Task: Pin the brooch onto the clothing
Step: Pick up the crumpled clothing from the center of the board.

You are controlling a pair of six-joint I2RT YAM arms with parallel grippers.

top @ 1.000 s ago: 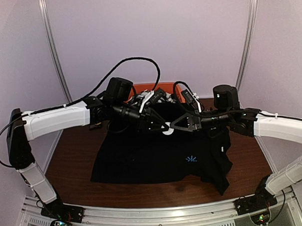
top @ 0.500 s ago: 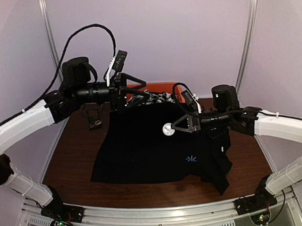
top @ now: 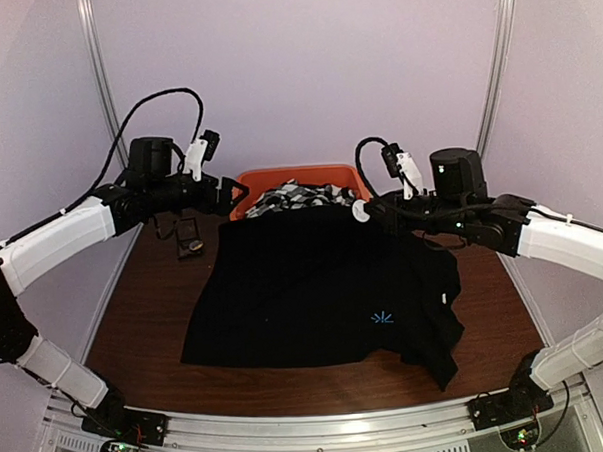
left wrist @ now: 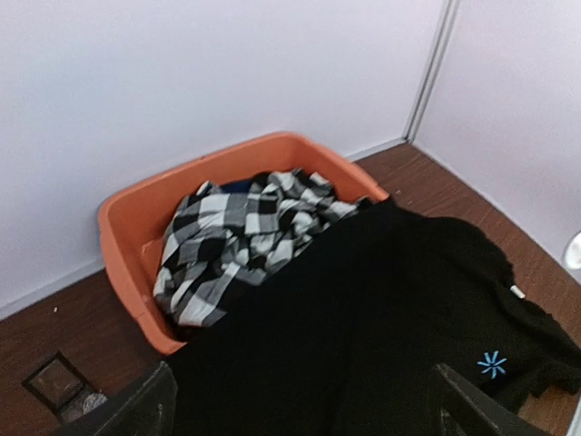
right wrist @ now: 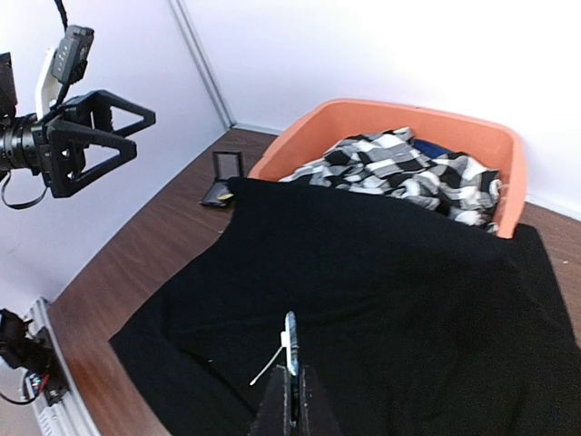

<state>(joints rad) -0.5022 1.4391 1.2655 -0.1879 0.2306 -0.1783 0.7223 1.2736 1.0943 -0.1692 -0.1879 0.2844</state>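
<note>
2 grippers hover at the far side. We see the left gripper (top: 240, 195) spread wide and empty, and the right gripper (top: 367, 211) clamped on the brooch (top: 360, 211) above the black shirt (top: 304, 286), which lies mid-table against the orange bin (top: 299, 172).

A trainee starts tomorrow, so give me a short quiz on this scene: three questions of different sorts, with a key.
1. Short answer: which tool holds the brooch?
2. True or false: the left tool stands open, raised clear of the black shirt.
3. Pick one: what lies in the orange bin? A) checked fabric B) a cup C) a pair of shoes

Key
1. The right tool, shut on it.
2. True.
3. A.
</note>
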